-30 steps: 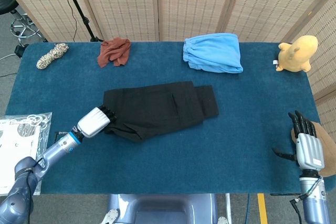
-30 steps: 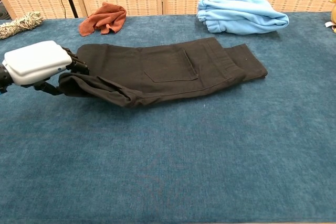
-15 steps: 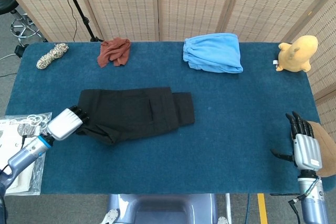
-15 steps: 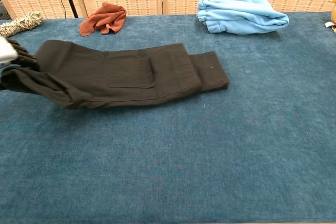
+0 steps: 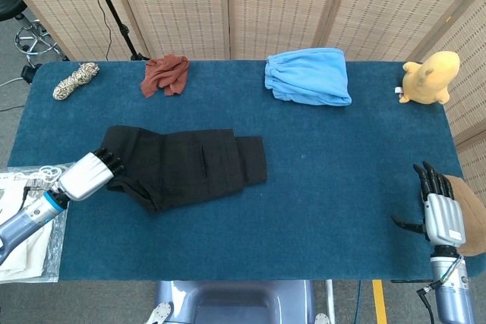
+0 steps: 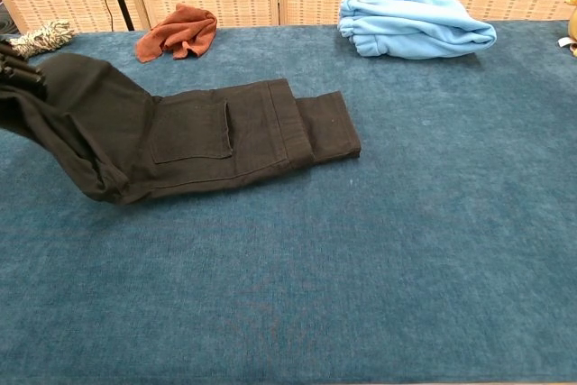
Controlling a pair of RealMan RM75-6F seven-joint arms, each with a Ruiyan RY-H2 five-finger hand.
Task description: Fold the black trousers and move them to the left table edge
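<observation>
The folded black trousers [image 5: 182, 166] lie on the blue table [image 5: 319, 187], left of the middle, with a back pocket facing up [image 6: 189, 132]. My left hand [image 5: 85, 175] grips their left end and lifts it slightly off the cloth; in the chest view only its dark fingers [image 6: 18, 68] show at the left border. My right hand [image 5: 440, 210] hangs at the table's right front corner, fingers apart and holding nothing.
At the back lie a rust-red cloth [image 5: 165, 73], a folded light-blue garment [image 5: 307, 75] and a coil of rope [image 5: 74, 81]. A yellow plush toy [image 5: 429, 77] sits at the far right. A plastic bag with papers [image 5: 30, 202] lies on the table's left front corner.
My left hand has dragged the trousers leftward across the table, toward its left edge. Their left end now rides higher. The right hand has stayed put.
</observation>
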